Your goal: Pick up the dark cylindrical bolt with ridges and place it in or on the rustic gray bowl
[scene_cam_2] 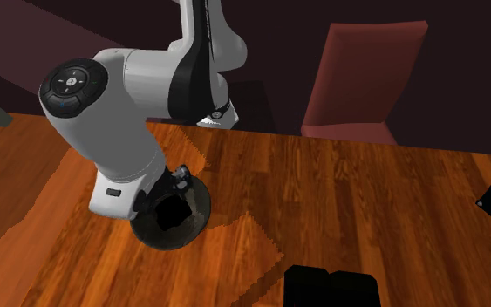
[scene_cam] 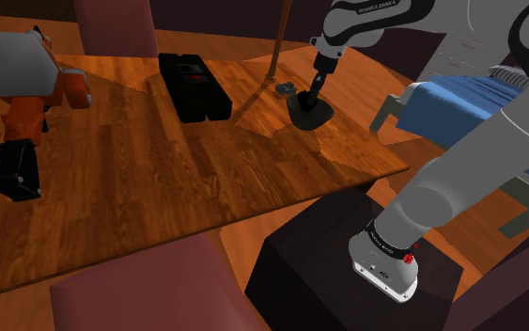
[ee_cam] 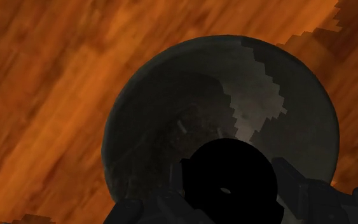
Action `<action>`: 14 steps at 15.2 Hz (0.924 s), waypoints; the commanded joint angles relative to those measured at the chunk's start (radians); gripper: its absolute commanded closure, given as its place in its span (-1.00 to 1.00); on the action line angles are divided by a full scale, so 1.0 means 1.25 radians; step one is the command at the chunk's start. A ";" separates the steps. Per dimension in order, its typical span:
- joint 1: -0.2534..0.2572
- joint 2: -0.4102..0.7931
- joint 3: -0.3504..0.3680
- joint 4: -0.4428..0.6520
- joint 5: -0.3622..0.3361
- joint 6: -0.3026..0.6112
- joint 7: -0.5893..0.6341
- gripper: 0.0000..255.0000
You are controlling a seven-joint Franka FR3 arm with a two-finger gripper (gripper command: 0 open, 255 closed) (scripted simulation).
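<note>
Shoulder view first: the white arm sweeps up from its stand [scene_cam: 347, 268] and bends at the top, wrist pointing straight down, with the black end effector [scene_cam: 316, 87] right above the dark grey bowl [scene_cam: 302, 117]. The bowl sits on the wooden counter [scene_cam: 159, 179], near that view's far right corner. A small dark item [scene_cam: 283, 89] lies just beside it, and I can't tell what it is. Further left there's a black box [scene_cam: 194, 85] and an orange-and-grey toy [scene_cam: 23, 80]. Reddish chairs [scene_cam: 116, 23] stand around the counter, with a blue bed [scene_cam: 469, 99] off to the right.

Second exterior view now: the forearm looms large, hand tipped down into the bowl's mouth. The black bolt [scene_cam_2: 172, 212] is inside the rim, directly under the hand. Another reddish chair [scene_cam_2: 361, 78] stands behind the counter against a dim wall.

Wrist view: here's the bolt end-on, a black disc. The two fingers [ee_cam: 295, 188] press in on either side, so the end effector is grasping it. Behind it spreads the bowl's mottled grey inside, with wood grain all around.
</note>
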 commanded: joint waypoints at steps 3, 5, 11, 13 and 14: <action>0.000 0.001 0.000 -0.003 0.000 0.004 0.000 1.00; 0.000 0.001 0.000 -0.003 0.000 0.004 0.000 1.00; 0.000 0.001 0.000 -0.003 0.000 0.004 0.000 -1.00; 0.000 -0.007 0.001 0.017 -0.001 -0.023 0.001 -1.00; 0.000 -0.014 0.002 0.037 -0.002 -0.050 0.002 -1.00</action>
